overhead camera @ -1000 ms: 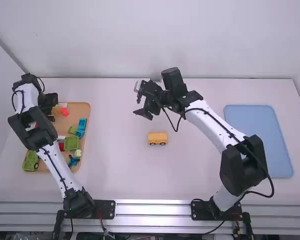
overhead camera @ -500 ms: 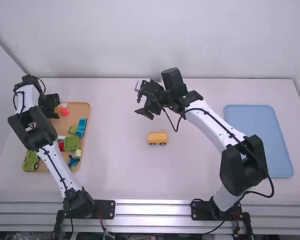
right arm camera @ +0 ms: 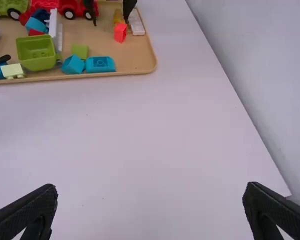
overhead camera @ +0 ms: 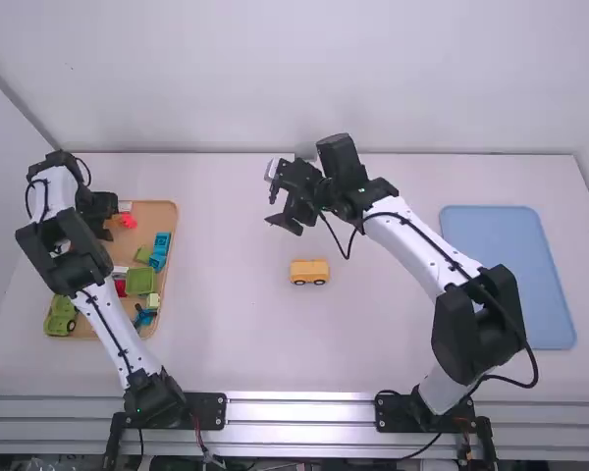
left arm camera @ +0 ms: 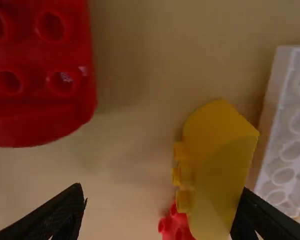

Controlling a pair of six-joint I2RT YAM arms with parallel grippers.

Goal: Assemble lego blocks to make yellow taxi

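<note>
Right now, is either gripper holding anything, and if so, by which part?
Nothing is held. The left gripper stands open over the tray, the yellow block beside just one finger; the right gripper is open and empty.

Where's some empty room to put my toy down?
The table is bare between the wooden tray and the yellow wheeled block. The blue tray looks bare too, though the right arm leans beside it. The wooden tray is crowded with blocks, and the left gripper is there.

Left hand (overhead camera: 98,204), right hand (overhead camera: 272,197) open
</note>
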